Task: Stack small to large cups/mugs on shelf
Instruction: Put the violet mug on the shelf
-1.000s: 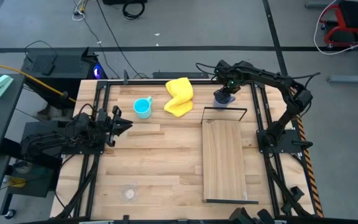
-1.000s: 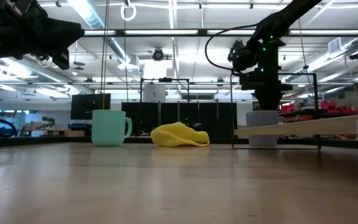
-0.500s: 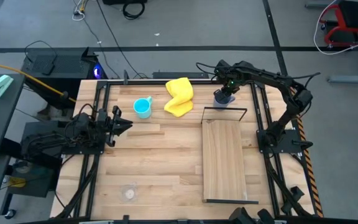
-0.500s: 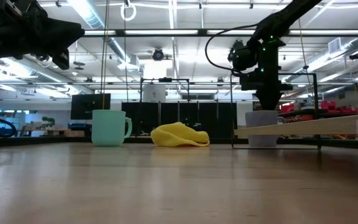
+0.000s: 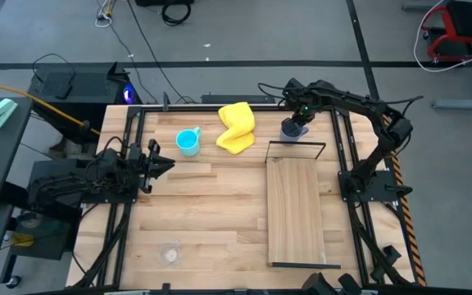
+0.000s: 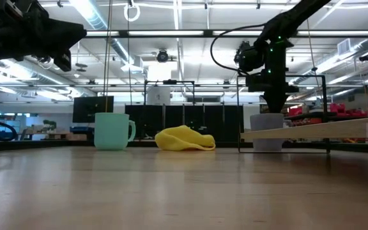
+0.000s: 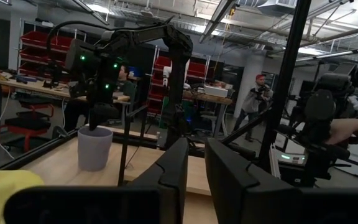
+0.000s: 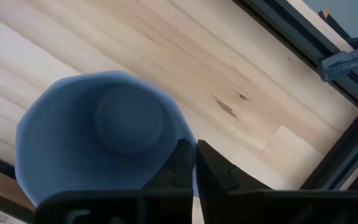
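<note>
The right gripper (image 8: 194, 165) has closed its fingers on the rim of the grey-blue mug (image 5: 292, 129), which stands on the tabletop just beyond the far end of the shelf (image 5: 295, 209). I think it should lift straight up, clear the shelf's black frame, then set the mug down gently. The left gripper (image 5: 161, 164) waits well apart from the shelf, fingers partly open, holding nothing.

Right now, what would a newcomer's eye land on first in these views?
Probably the right end effector at the table's far edge, shut on the rim of the grey-blue mug, just beyond the shelf. Next, the yellow cloth with the cyan mug on its left. The left end effector waits above the table's left side.
</note>
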